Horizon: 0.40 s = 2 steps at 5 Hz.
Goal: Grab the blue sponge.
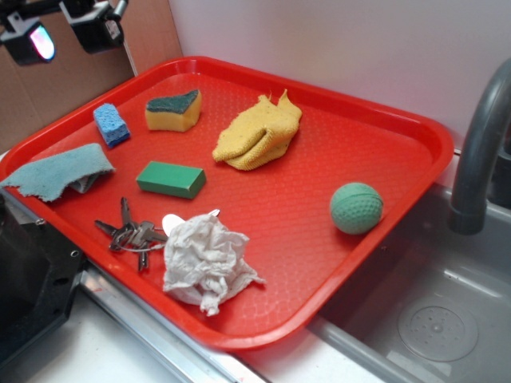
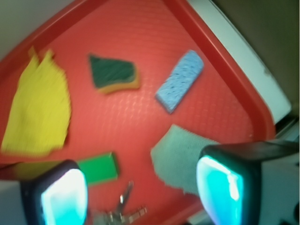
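Lighting even and bright; wrist view soft.

We see the exterior view sharp, with soft, short shadows under things on the red tray (image 1: 383, 159) and mild glare on the white wall. Our wrist view is motion-blurred throughout, and the gripper's fingertips (image 2: 64, 197) glow cyan, out of focus.

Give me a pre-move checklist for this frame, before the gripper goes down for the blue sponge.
1. Blue sponge in view in both cameras: ok.
2. Sponge free of neighbours: ok; it lies apart from the yellow sponge and the pale-blue cloth.
3. Gripper open and empty: ok; its fingers stand wide apart with nothing between them.
4. Gripper lined up over the sponge: not ok; in the wrist view the sponge lies well above the gap between the fingers, near the red tray rim.
5. Height above the tray: ok; the fingers are well clear of it.
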{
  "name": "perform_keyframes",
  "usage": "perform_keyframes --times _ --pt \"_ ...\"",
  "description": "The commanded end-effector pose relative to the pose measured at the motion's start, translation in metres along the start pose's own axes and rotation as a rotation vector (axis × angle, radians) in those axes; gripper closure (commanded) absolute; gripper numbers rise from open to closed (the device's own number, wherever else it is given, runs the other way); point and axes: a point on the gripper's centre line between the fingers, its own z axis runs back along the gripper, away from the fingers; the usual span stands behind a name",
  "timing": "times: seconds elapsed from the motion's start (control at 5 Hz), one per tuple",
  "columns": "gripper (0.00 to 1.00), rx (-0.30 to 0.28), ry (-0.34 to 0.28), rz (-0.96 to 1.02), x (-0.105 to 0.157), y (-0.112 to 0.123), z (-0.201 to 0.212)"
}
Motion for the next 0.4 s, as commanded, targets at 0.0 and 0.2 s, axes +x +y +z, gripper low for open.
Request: perform_keyframes --times 0.0,0.2 --pt "0.0 0.061 -0.129 0.393 0.035 0.031 -0.039" --pt "0.0 0.129 -0.134 0.379 0.055 0.031 -0.064"
